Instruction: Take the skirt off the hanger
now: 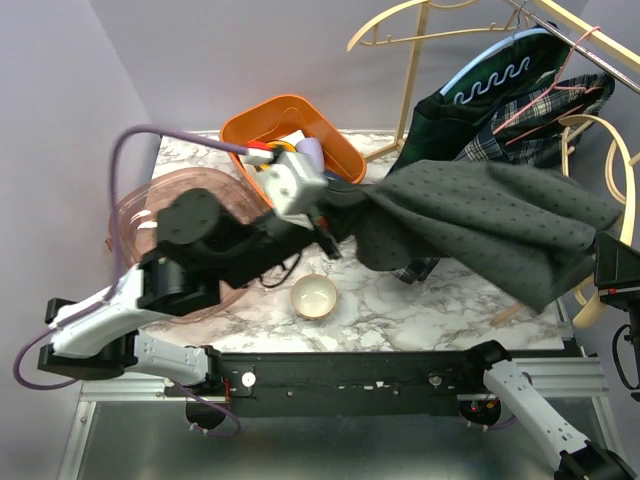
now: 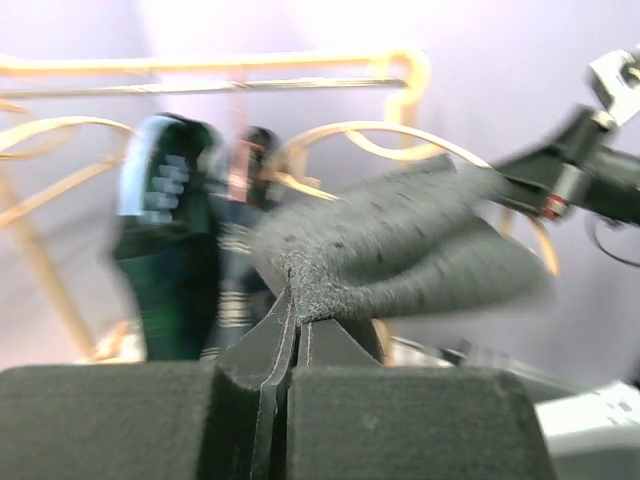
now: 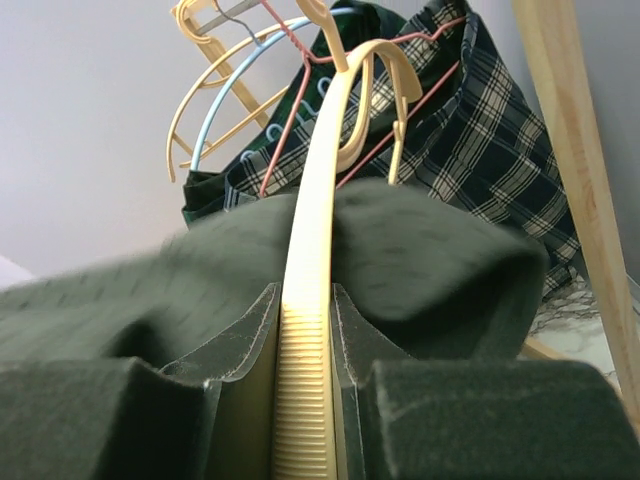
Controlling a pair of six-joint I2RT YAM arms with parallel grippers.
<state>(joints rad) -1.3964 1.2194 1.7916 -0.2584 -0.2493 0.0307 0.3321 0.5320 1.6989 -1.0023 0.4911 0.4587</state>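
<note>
We see the left arm [image 1: 215, 245] bent at the elbow and stretched high toward the wooden rack [image 1: 411, 90], its white wrist tilted so that the left gripper [image 1: 328, 232] points roughly level toward the rack. Its jaws are pressed fully together on a pinched edge of the grey dotted skirt [image 1: 490, 215]; in the wrist view the cloth bunches up between the fingertips [image 2: 250, 375]. The skirt hangs in the air in front of the rack. It is pulled into a wide sheet from that pinched corner to the cream hanger [image 3: 318, 200] near the rack's right end, and it lies draped over the hanger. The right arm [image 1: 530, 400] leaves the overhead view close to its base, and only its black wrist shows again beside the rack's right end. The right gripper [image 3: 305, 340] is closed on the hanger's ribbed bar, which stands upright between the pads with the skirt lying on both sides of it. Behind the skirt, a plaid garment [image 3: 480, 150] and a dark green one [image 1: 470, 85] hang on the rack.
</note>
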